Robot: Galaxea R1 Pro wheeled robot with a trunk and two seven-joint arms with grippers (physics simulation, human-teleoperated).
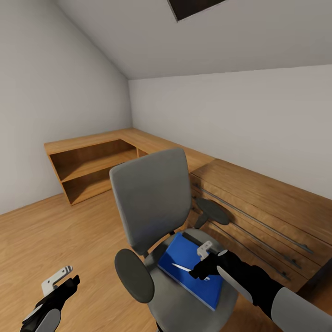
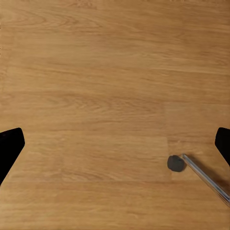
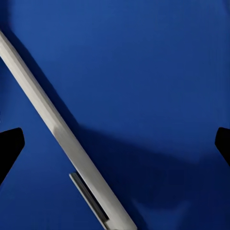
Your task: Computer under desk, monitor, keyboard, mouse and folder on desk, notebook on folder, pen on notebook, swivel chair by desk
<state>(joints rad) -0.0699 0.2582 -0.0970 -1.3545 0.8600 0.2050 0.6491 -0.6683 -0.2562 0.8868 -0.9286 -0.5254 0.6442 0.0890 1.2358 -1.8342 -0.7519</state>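
Observation:
The swivel chair [image 1: 152, 198] stands in front of me, grey back upright, black armrests on both sides. On its seat lies the bright blue folder [image 1: 184, 256] with the slim white pen [image 1: 183, 267] resting across it. My right gripper [image 1: 199, 269] hovers open just above the folder. In the right wrist view the pen [image 3: 57, 129] runs diagonally over the folder [image 3: 158, 72], between the spread fingertips of the gripper [image 3: 115, 143]. My left gripper [image 1: 62, 281] hangs open and empty above the wood floor beside the chair, and its wrist view [image 2: 115, 148] shows bare floor between the fingers.
A wooden chest of drawers [image 1: 258, 207] stands close behind the chair on the right. Low wooden shelving [image 1: 92, 161] runs along the far corner walls. One chair castor [image 2: 175, 163] on a chrome leg [image 2: 206, 177] is near my left gripper. Wood floor [image 1: 46, 230] stretches to the left.

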